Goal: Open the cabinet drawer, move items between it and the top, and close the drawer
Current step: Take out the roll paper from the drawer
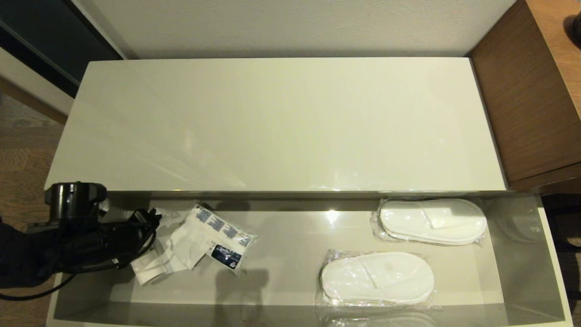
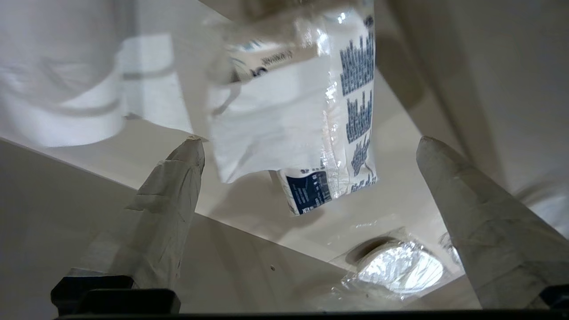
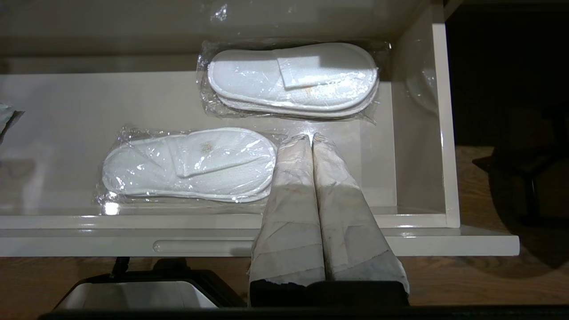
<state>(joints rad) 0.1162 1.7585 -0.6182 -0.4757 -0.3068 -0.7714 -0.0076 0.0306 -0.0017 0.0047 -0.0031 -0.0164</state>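
Cabinet drawer (image 1: 551,254) pulled fully out below the top (image 1: 281,122); two packs of slippers (image 1: 377,278) lying at its right end, one nearer the front, one toward the back. Left gripper (image 2: 311,146) down in the drawer's left end, jaws released wide — hovering at the white packet with blue printing (image 1: 213,236), toilet-paper roll (image 2: 58,102) just beside. Right gripper (image 3: 311,138) above the drawer front, jaws clenched on nothing.
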